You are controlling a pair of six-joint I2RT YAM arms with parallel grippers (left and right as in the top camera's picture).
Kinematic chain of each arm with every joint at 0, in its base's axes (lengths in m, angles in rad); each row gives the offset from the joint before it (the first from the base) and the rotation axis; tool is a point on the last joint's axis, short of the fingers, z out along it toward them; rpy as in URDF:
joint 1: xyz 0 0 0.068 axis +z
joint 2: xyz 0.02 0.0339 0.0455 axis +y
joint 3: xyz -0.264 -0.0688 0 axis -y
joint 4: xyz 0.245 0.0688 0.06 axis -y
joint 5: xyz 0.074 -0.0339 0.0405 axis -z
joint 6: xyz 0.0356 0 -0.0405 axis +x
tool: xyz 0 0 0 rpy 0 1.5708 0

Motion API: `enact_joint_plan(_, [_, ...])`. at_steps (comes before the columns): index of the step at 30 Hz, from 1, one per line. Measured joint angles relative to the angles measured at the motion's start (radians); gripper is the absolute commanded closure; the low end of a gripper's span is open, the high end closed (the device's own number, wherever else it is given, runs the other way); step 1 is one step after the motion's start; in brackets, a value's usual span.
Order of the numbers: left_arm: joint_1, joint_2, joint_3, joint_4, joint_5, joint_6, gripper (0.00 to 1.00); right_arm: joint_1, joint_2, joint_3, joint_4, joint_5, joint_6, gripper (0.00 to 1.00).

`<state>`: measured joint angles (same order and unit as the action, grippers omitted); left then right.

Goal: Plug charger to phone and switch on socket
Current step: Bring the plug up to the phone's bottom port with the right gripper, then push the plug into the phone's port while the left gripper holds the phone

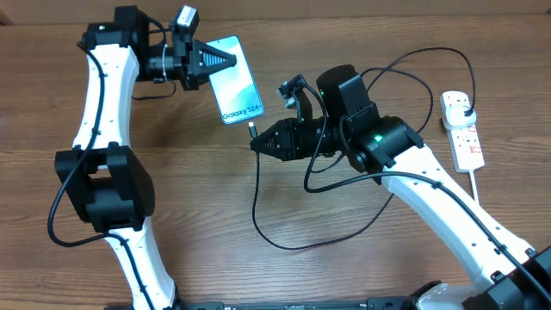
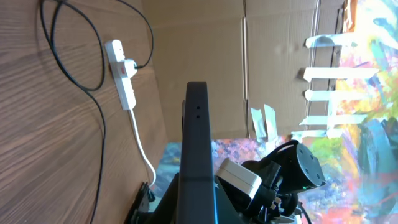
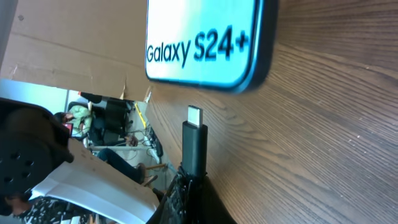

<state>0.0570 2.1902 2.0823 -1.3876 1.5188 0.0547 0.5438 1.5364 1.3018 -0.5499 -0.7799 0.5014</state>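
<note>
The phone (image 1: 234,79) has a light blue screen with "Galaxy S24+" text and is held above the table at the back. My left gripper (image 1: 225,62) is shut on its top end; the left wrist view shows its dark edge (image 2: 198,137) running up between my fingers. My right gripper (image 1: 258,142) is shut on the charger's connector (image 1: 253,130), whose metal tip (image 3: 194,116) sits just below the phone's bottom edge (image 3: 205,43), a small gap apart. The black cable (image 1: 284,237) loops over the table to the plug (image 1: 466,116) in the white socket (image 1: 463,131).
The socket's thick white cord (image 1: 479,191) runs toward the front right. The socket also shows in the left wrist view (image 2: 122,73). Cardboard panels (image 2: 199,56) stand beyond the table. The right arm (image 1: 448,202) crosses the table's right side.
</note>
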Motion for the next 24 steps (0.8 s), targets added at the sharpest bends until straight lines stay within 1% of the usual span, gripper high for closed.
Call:
enact_joint_plan(8, [-0.016, 0.0, 0.0, 0.0, -0.003, -0.018, 0.95, 0.0, 0.0, 0.0, 0.0, 0.013, 0.0, 0.96])
enact_joint_plan(17, [-0.016, 0.0, 0.0, 0.002, -0.04, -0.058, 0.95, 0.0, 0.0, 0.0, 0.0, 0.029, 0.0, 0.96])
enact_joint_plan(24, [-0.016, 0.0, 0.0, 0.034, -0.07, -0.071, 0.96, 0.0, 0.0, 0.0, -0.01, 0.033, 0.0, 0.96])
